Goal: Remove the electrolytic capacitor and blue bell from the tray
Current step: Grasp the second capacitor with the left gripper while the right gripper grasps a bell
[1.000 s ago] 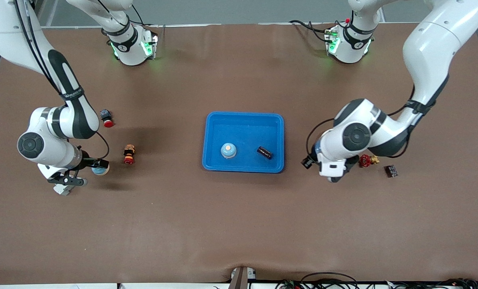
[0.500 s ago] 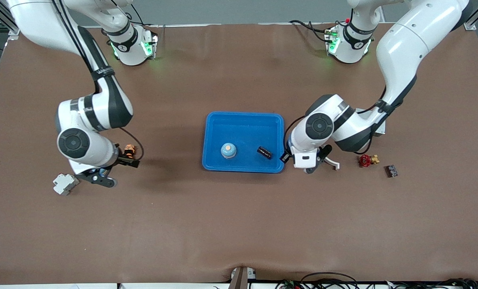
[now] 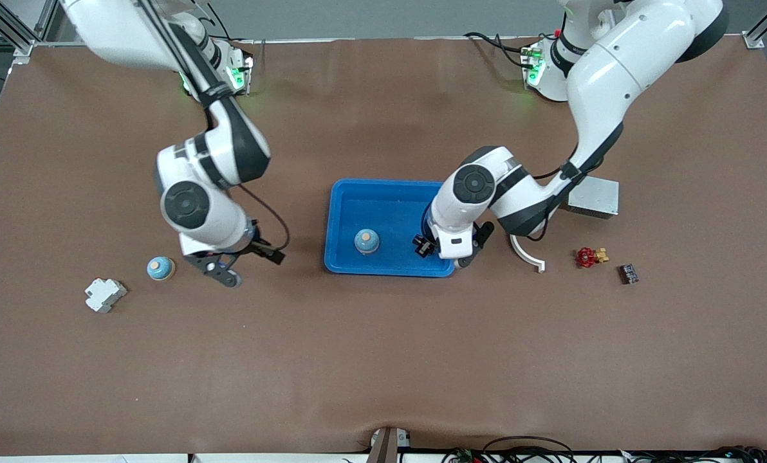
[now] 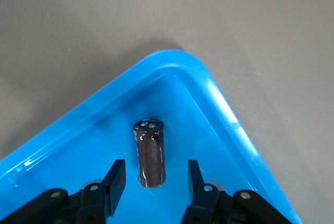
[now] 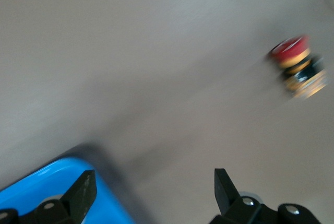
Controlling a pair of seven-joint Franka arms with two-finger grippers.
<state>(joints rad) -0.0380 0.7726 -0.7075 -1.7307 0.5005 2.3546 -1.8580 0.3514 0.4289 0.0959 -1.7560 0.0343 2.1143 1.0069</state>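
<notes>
A dark brown capacitor (image 4: 150, 152) lies in the blue tray (image 3: 390, 184), near the corner toward the left arm's end. My left gripper (image 4: 155, 182) hangs open over it, one fingertip on each side with a gap to the capacitor (image 3: 422, 245). A blue bell (image 3: 366, 241) with an orange top stands in the same tray. Another blue bell (image 3: 161, 268) stands on the table toward the right arm's end. My right gripper (image 3: 242, 262) is open and holds nothing, over the table between that bell and the tray (image 5: 47, 187).
A white plastic part (image 3: 105, 294) lies near the table bell. A red-capped push button (image 5: 297, 67) shows in the right wrist view. Toward the left arm's end are a white curved piece (image 3: 528, 254), a red valve (image 3: 586, 257), a small black part (image 3: 628, 274) and a grey box (image 3: 592, 196).
Both arms swung in toward the tray. The left gripper went from beside the red valve to over the capacitor. The right gripper left the table bell where it stood.
</notes>
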